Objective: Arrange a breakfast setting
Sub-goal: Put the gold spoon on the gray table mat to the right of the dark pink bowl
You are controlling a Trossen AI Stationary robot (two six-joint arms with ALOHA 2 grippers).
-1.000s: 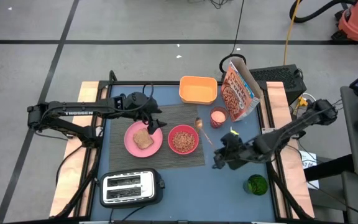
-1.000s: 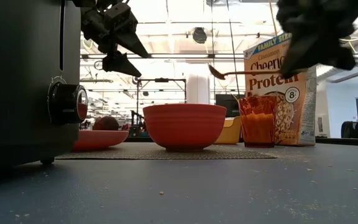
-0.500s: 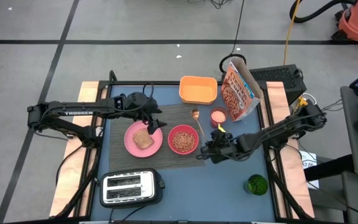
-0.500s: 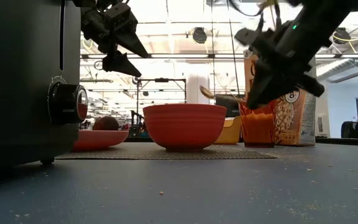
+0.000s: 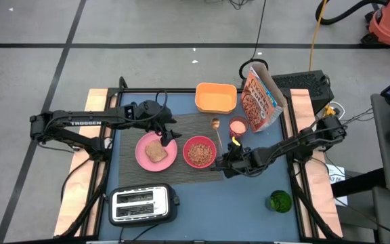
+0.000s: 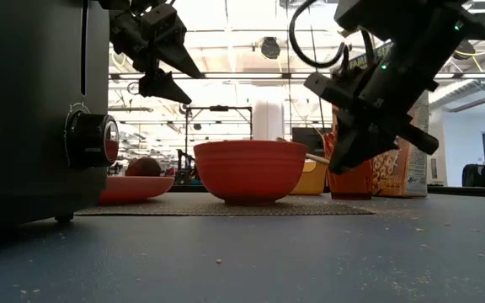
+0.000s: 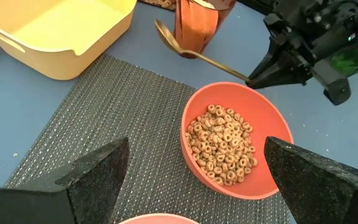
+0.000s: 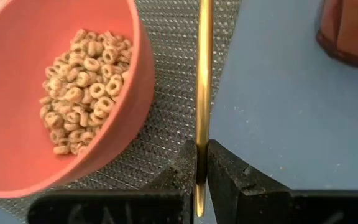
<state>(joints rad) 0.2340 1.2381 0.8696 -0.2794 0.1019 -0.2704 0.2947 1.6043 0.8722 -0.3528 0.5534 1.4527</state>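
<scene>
The grey placemat [image 5: 175, 169] holds the pink plate [image 5: 144, 154] with the toast slice [image 5: 156, 151], and the pink bowl [image 5: 199, 152] full of cereal rings. My left gripper [image 5: 166, 132] hangs open and empty above the plate's far right rim; its two fingers stand wide apart in its wrist view [image 7: 194, 149]. My right gripper [image 5: 222, 161] is shut on the gold spoon [image 5: 217, 135], just right of the bowl over the placemat's right edge. I cannot make out the dark red fruit. My right gripper pinches the spoon's handle near its free end [image 8: 202, 152] between its two fingers [image 8: 224, 174]; the handle's tip sticks out behind them. The fingers come from the table's right, slanting down, and lie along the spoon. The spoon [image 6: 308, 155] is above the placemat's right edge, its bowl end [image 5: 215, 123] pointing to the far edge.
A yellow tub [image 5: 216, 97], a cereal box [image 5: 259, 102] and a pink cup [image 5: 237, 127] stand at the far side, the cup close to the spoon. The black-and-silver toaster [image 5: 141, 204] is at the near left. A green object [image 5: 279, 200] sits at the near right.
My right gripper has moved toward the table's left and down, carrying the spoon toward the bowl's right side. The spoon has come lower, from above the cup's rim to about bowl-rim height, and has turned until it points toward the far edge.
</scene>
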